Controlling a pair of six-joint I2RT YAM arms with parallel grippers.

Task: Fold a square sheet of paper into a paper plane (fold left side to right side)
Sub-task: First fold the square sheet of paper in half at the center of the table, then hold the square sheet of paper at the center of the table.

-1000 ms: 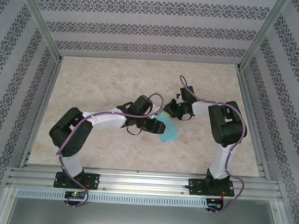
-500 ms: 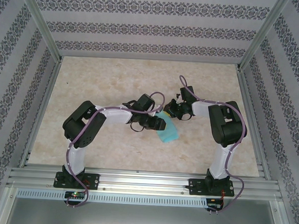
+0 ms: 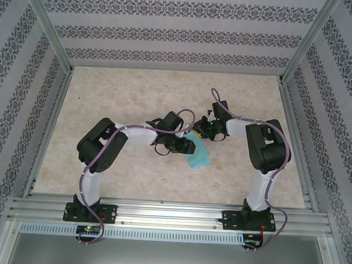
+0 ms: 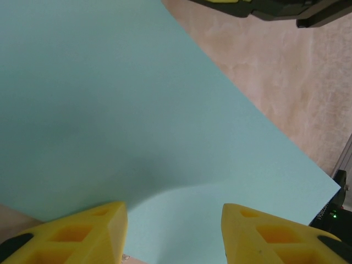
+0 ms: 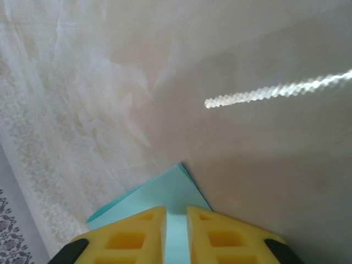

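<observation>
Overhead: one square sheet of paper [image 3: 198, 156] on the worktop [image 3: 136, 93], two claws meeting at it. Wrist views add: left claw [image 4: 173, 209] released above the sheet; right claw [image 5: 176, 210] barely parted astride its corner, grip unclear.

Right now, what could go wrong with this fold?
1. The right gripper straddles a corner of the square sheet of paper with only a narrow gap. I can't tell if it grips, and if the hold is loose the sheet may slide.
2. The sheet lies under the fingers of the open left gripper. Pressing there could set a crooked crease.
3. In the top view both grippers sit close together over the sheet, so they could bump.
</observation>
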